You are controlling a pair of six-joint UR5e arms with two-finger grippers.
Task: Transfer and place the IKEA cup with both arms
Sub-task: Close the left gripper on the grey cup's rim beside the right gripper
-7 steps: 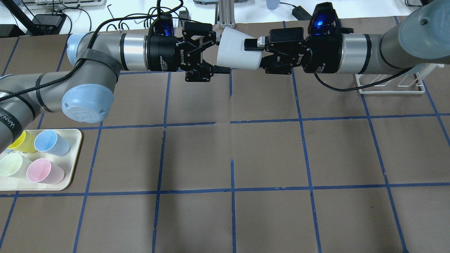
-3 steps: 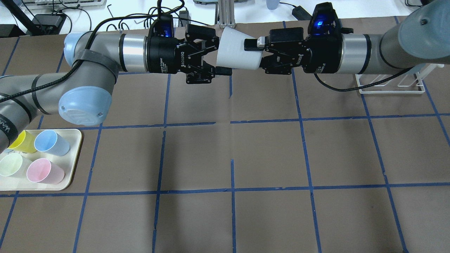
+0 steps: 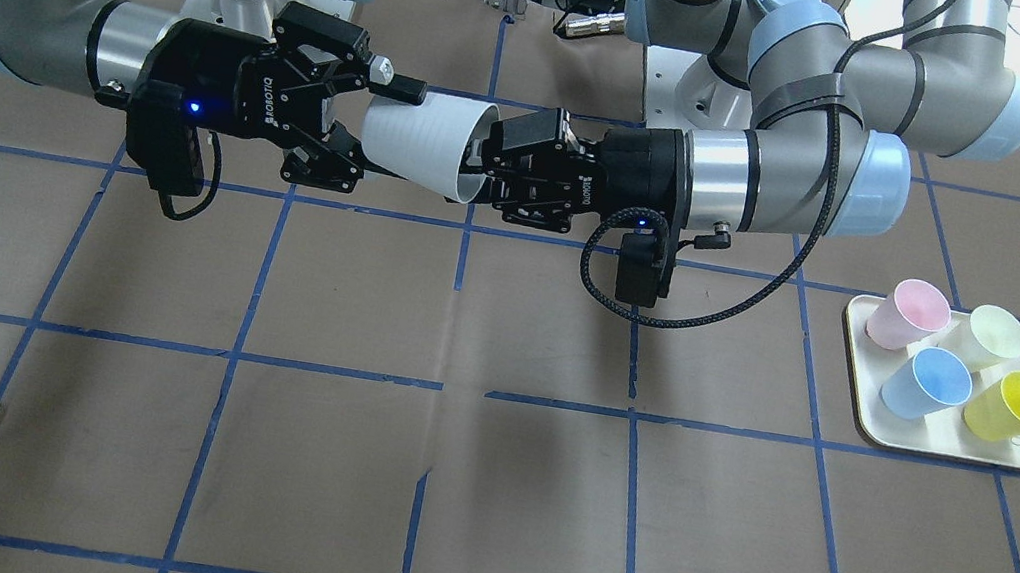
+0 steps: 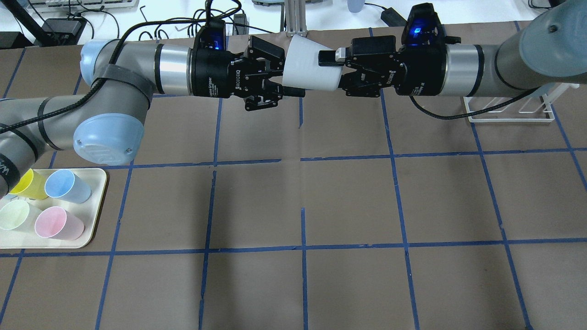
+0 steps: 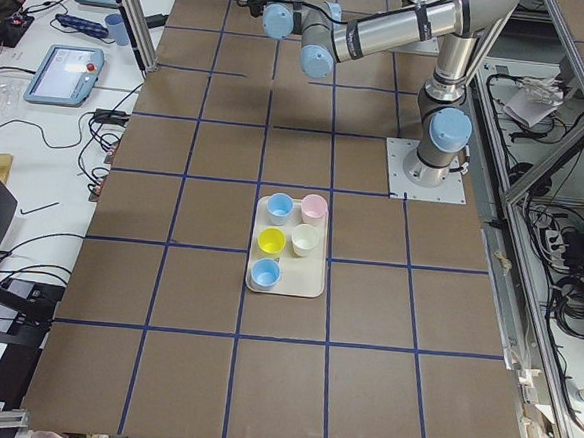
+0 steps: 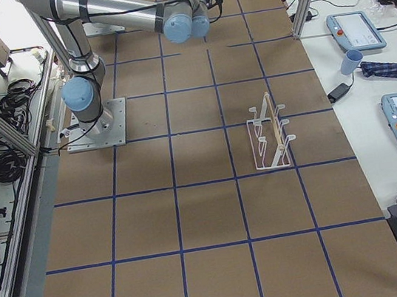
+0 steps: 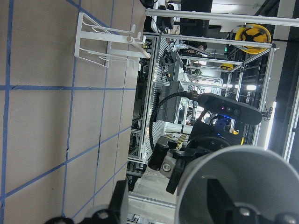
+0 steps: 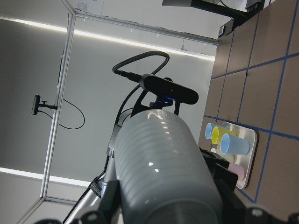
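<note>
The IKEA cup (image 4: 306,68), a pale grey-white tumbler, hangs on its side in mid-air over the far middle of the table; it also shows in the front-facing view (image 3: 415,146). My right gripper (image 4: 331,73) is shut on its narrow base end. The cup's open rim faces my left gripper (image 4: 291,79). Its jaws straddle the rim, one finger inside the cup and one outside below it. They stand partly closed, with a gap to the wall in the left wrist view (image 7: 233,186).
A cream tray (image 4: 98,206) at the near left holds yellow, light blue, pale green and pink cups. A white wire rack (image 4: 509,117) stands on the table at the right, below the right arm. Brown paper with blue tape lines covers the table.
My left gripper has moved slightly right toward the cup and its jaws have narrowed around the rim. The right gripper and the cup have stayed still.
</note>
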